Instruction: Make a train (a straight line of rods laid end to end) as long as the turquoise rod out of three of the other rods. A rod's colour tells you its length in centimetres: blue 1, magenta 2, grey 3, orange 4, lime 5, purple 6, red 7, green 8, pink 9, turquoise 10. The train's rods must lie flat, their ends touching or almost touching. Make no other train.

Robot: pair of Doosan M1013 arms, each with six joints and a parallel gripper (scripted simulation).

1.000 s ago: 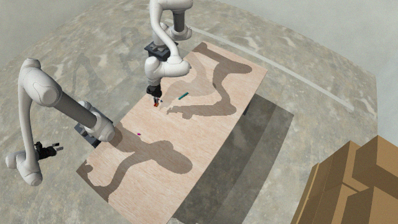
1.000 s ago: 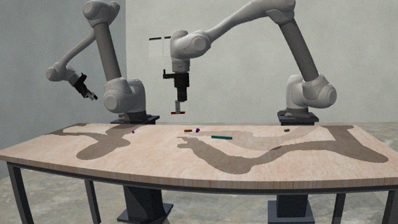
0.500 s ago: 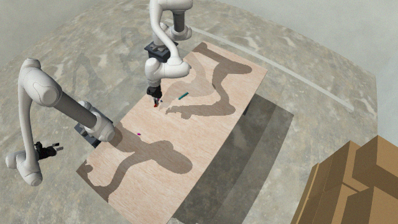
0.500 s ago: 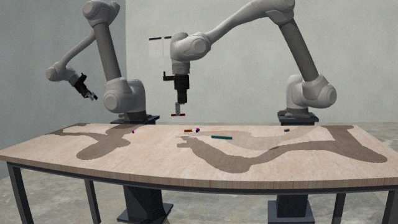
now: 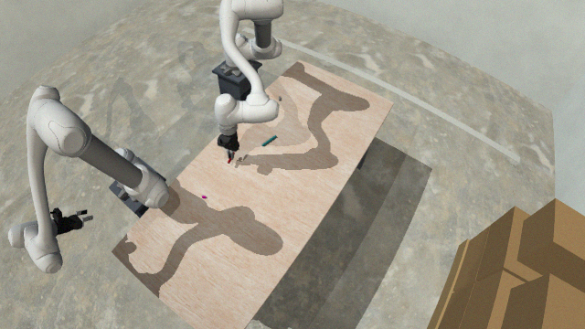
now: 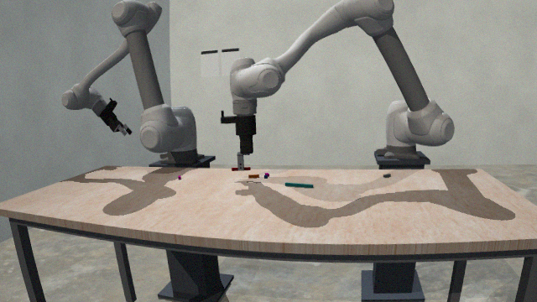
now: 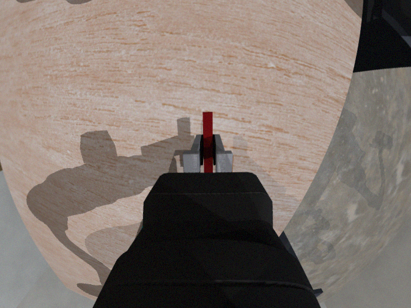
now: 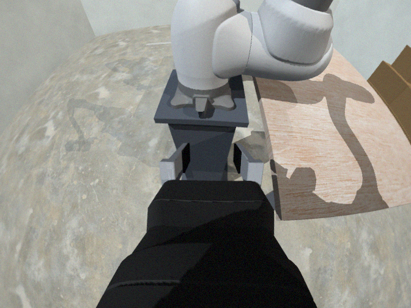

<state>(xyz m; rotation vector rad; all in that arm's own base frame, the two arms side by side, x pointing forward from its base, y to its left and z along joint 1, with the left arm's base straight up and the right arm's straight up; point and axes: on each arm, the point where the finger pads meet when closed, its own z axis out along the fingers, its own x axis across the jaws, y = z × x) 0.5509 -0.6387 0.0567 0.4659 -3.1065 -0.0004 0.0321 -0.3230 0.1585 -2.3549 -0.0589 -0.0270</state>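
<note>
While level, red rod [image 5: 229,161] [image 6: 241,169] [image 7: 207,124] sits between left tool's [image 5: 230,156] [image 6: 241,168] [image 7: 208,149] fingers.

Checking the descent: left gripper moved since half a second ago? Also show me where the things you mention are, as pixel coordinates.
Yes, down: in the exterior view, left gripper [image 5: 230,158] [image 6: 241,169] [image 7: 207,149] hung above the table's [image 5: 292,183] [image 6: 357,226] [image 7: 99,82] [image 8: 298,126] far edge; now its fingertips overlap it.
</note>
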